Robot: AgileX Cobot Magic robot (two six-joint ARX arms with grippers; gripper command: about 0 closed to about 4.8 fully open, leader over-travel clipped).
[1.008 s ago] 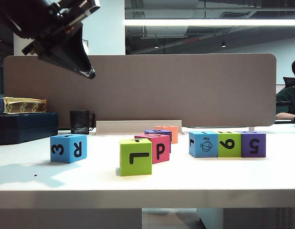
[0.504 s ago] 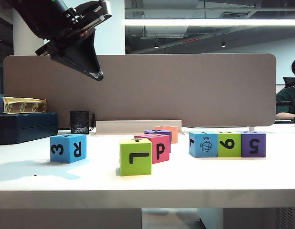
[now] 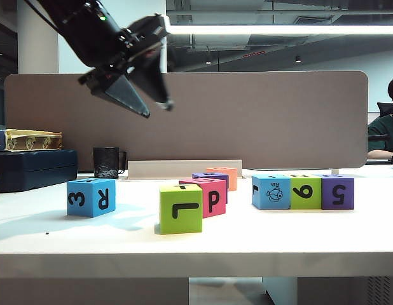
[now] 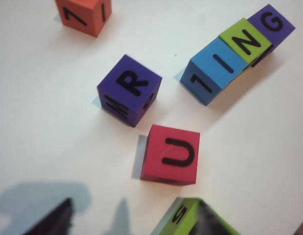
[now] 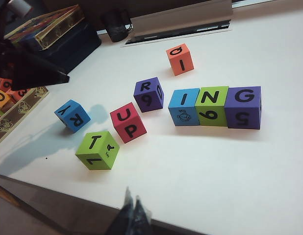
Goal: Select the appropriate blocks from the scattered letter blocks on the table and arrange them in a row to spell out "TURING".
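Letter blocks lie scattered on the white table [image 3: 311,241]. A blue block [image 3: 91,197] sits at the left, with a lime green T block [image 3: 180,208] and a magenta U block [image 3: 212,197] in the middle. The purple R block [image 4: 129,89] and an orange block [image 4: 84,14] stand further back. Blue I [image 5: 184,106], green N [image 5: 211,105] and purple G [image 5: 243,106] touch in a row. My left gripper [image 3: 156,110] hangs open and empty, high above the middle blocks. In its wrist view the magenta U block [image 4: 170,154] lies below. My right gripper [image 5: 132,210] is shut, near the table's front edge.
A grey-brown divider panel [image 3: 247,121] closes the back. A black mug [image 3: 107,162], a dark case [image 3: 31,170] with a yellow box [image 3: 31,140] on it, and a pale strip [image 3: 184,169] stand along the back left. A person sits at the far right [image 3: 384,130].
The left gripper has swung right and forward over the middle blocks, and its fingers have spread from shut to open. The blocks have not moved.
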